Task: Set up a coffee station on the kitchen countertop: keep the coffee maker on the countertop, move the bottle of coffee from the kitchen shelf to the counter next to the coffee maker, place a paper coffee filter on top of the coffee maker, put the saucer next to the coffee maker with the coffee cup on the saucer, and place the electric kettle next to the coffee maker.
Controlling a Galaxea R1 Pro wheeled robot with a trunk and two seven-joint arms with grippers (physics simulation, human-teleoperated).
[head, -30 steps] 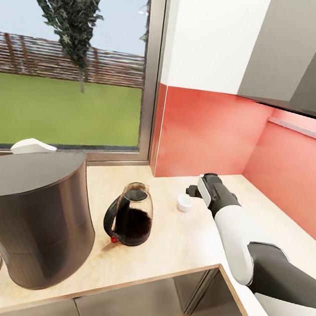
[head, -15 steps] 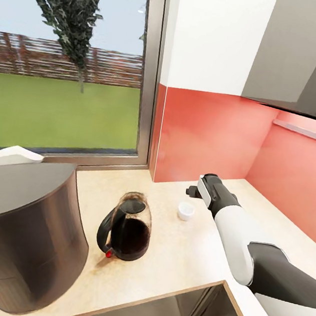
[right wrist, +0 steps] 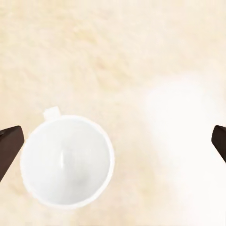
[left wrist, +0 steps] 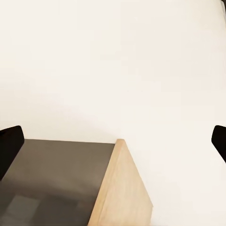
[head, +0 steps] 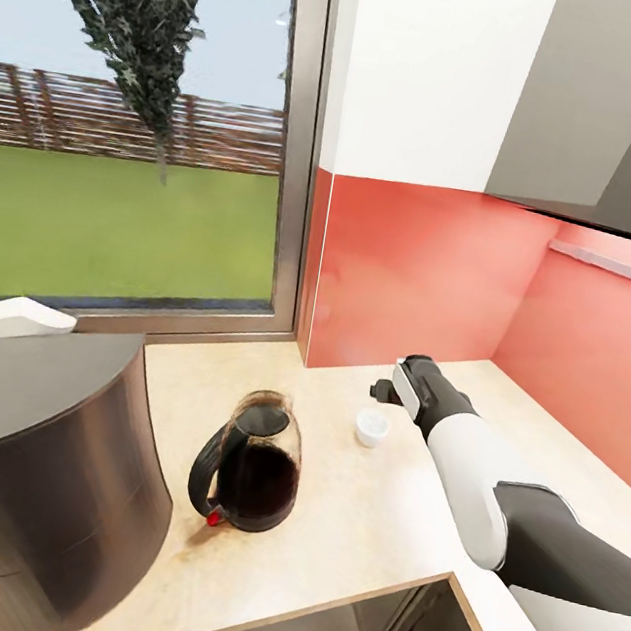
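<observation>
Most of the setup looks unfinished: the small white ceramic coffee cup stands alone on the pale wood countertop at centre frame, no saucer under it, right of the dark glass electric kettle. The right gripper hovers above the cup, fingers wide apart and empty; the left gripper is likewise spread, holding nothing

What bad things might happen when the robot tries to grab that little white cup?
The coffee cup sits off to one side between the open right gripper fingers, not centred. If the fingers close like this, one may push or tip the cup instead of gripping it. Also, the glass electric kettle stands nearby on the countertop, so a wide swing of the arm could bump it.
</observation>
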